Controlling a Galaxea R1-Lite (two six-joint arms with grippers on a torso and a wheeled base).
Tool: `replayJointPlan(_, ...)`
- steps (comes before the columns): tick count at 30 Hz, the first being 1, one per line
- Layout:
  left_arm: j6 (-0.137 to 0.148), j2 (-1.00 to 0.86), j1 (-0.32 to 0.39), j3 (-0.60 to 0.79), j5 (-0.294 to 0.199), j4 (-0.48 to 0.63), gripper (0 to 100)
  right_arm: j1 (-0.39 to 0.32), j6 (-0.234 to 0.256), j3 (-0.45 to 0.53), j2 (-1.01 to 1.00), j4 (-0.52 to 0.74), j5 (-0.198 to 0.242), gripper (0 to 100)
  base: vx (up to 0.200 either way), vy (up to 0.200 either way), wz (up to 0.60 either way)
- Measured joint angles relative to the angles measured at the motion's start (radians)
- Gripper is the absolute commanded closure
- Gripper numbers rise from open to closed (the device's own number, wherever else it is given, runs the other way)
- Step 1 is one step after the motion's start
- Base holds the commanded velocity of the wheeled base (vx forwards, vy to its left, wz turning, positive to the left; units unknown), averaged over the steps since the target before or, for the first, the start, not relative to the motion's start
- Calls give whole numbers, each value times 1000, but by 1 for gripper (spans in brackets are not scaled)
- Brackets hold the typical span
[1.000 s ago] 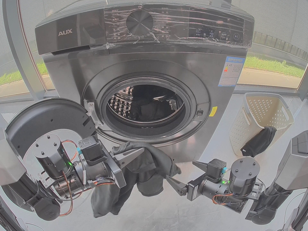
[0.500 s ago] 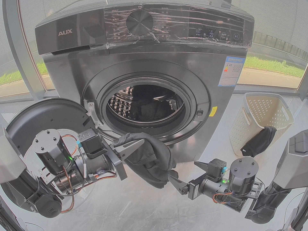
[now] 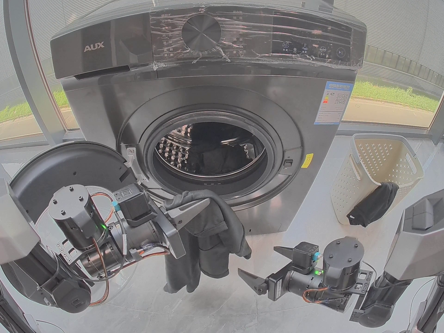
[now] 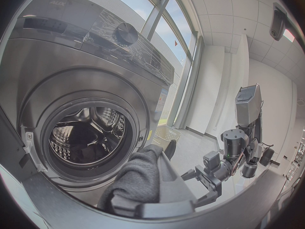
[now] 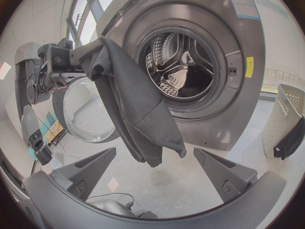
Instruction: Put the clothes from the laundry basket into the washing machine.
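Before the washing machine (image 3: 208,93), whose round door (image 3: 64,172) stands open at its left, the left hand (image 3: 196,218) is clenched on a dark grey garment (image 3: 208,241) hanging just below the mouth of the drum (image 3: 178,151), while the right hand (image 3: 257,260) is spread and empty, lower right of that cloth. Dark clothes (image 3: 217,156) lie inside the drum; right of the machine the tilted white laundry basket (image 3: 351,176) has a black garment (image 3: 372,204) spilling over its rim.

The washing machine (image 3: 286,98) is looked down on from the head, squarely and near, its drum (image 3: 185,149) centred and the laundry basket (image 3: 344,181) at three o'clock. The drum is faced low and closer from both wrists, obliquely from opposite sides. Drum and laundry basket are shared by all views.
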Motion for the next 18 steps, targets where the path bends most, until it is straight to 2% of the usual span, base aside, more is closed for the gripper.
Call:
replayJointPlan(1,0,0,0,0,0,0,100,7,-2,2,10,-1,16,0,0,0,0)
replayJointPlan(9,0,0,4,0,0,0,100,7,-16,-4,60,-30,56,0,0,0,0)
replayJointPlan(18,0,-3,7,0,0,0,100,-80,-36,-72,127,-33,69,0,0,0,0)
